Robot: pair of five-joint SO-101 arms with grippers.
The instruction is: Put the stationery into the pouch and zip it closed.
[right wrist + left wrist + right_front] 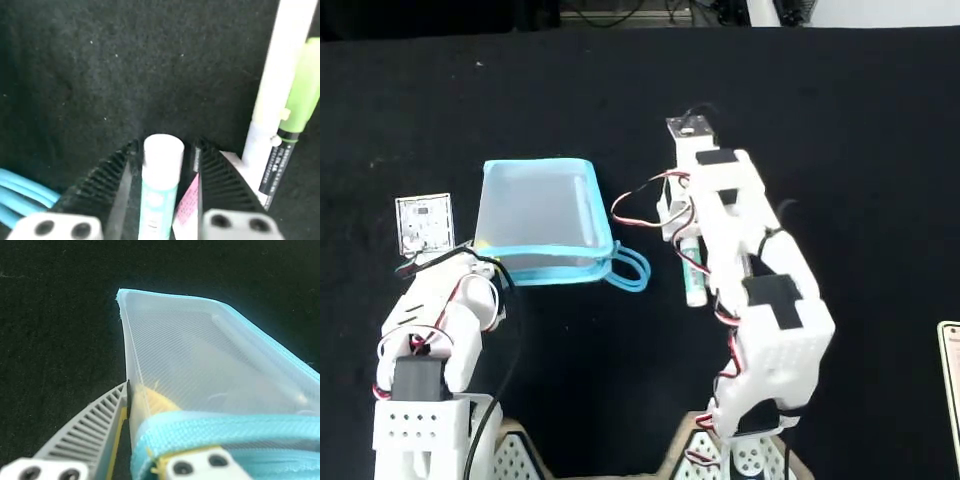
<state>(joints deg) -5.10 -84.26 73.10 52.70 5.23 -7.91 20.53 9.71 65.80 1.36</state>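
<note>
The translucent pouch (540, 222) with light-blue trim lies left of centre, its blue loop (632, 266) trailing to the right. My left gripper (488, 272) is shut on the pouch's near-left zipper edge (200, 432); its grey finger (95, 432) rests against the mesh wall. A glue stick (693, 277) with a white cap (163, 150) and teal label lies lengthwise between the black fingers (107, 182) of my right gripper (162, 175), which is part open around it. A white pen (277, 85) and a green marker (300, 105) lie beside it. Something pink (186, 205) sits under the stick.
The small white square left of the pouch is the circuit board of my left wrist camera. A pale object (950, 372) pokes in at the right edge. Black cloth covers the table, with free room at the back and far right.
</note>
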